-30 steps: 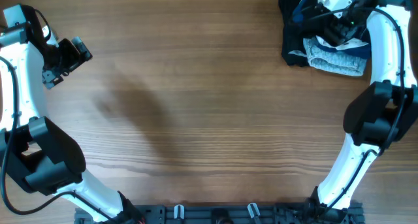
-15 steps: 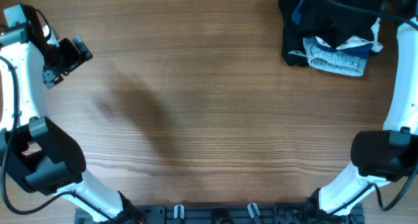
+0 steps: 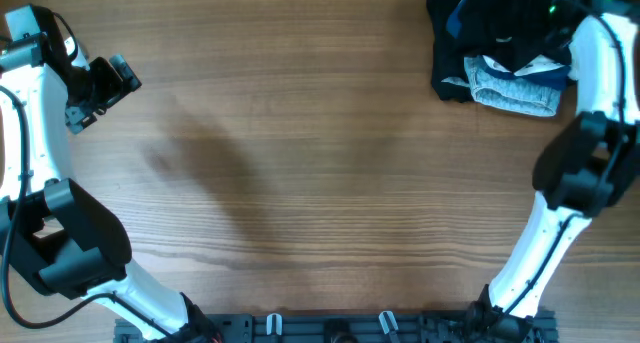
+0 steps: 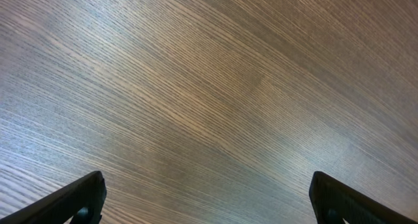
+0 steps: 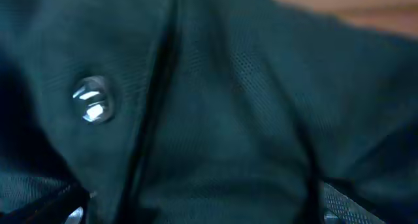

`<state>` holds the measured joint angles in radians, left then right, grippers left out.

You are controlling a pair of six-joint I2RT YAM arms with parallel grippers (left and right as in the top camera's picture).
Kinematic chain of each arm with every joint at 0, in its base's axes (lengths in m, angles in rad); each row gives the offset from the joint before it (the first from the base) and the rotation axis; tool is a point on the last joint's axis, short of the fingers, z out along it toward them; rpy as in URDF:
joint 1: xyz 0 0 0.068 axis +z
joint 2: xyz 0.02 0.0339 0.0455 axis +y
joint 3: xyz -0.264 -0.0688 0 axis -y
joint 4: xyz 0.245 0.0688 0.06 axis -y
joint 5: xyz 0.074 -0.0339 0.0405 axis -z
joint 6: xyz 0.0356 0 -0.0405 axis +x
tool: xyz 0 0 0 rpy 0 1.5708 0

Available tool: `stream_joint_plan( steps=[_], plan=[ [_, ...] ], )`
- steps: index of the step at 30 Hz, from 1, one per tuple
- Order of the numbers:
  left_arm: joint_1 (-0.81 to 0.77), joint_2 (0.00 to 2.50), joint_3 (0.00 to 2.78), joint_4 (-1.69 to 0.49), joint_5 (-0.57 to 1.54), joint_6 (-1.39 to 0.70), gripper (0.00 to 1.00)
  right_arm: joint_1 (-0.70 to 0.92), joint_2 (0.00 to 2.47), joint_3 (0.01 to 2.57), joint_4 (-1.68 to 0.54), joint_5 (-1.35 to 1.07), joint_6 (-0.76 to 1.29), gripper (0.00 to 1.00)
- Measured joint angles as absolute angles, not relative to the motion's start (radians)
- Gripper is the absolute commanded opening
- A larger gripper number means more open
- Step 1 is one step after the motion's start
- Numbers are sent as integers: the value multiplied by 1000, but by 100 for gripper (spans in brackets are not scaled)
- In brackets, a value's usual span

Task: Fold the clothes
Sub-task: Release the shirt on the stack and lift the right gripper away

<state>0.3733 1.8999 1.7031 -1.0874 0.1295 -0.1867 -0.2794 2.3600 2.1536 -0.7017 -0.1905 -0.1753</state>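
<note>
The clothes, a black garment, lie crumpled in a pile at the table's far right corner. In the right wrist view its dark fabric (image 5: 235, 119) fills the frame, with a small pale mark (image 5: 93, 100) at the left. My right gripper (image 5: 206, 214) is over the cloth, open, its fingertips (image 5: 336, 208) just showing at the lower corners. In the overhead view it is lost against the dark cloth. My left gripper (image 3: 100, 89) hangs open at the far left over bare wood, with nothing between its fingers (image 4: 78, 201).
A grey and white garment (image 3: 515, 89) and a bit of blue cloth (image 3: 455, 23) lie in the same pile. The wooden table (image 3: 320, 163) spreads between the arms. A black rail (image 3: 330, 328) runs along the front edge.
The right arm has swung about over the pile and its wrist is now lower over the black cloth, jaws slightly wider. The left arm has not moved.
</note>
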Motion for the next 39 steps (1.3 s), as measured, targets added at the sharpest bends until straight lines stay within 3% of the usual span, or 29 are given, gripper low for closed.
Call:
stream_joint_plan(
  steps=[13,18,28,39],
  plan=[
    [373,1900,1703,-1083,129,-187,100,-286,2373,2194,-778,-236,-154,100],
    [373,1900,1703,-1083,130,-187,100,-286,2183,2149,-882,-236,-152,100],
    [373,1900,1703,-1080,129,-187,100,-286,1575,2153,-1026,-247,-142,100],
    [373,1900,1703,-1080,129,-187,100,-286,1417,2157,-1055,-247,-142,100]
  ],
)
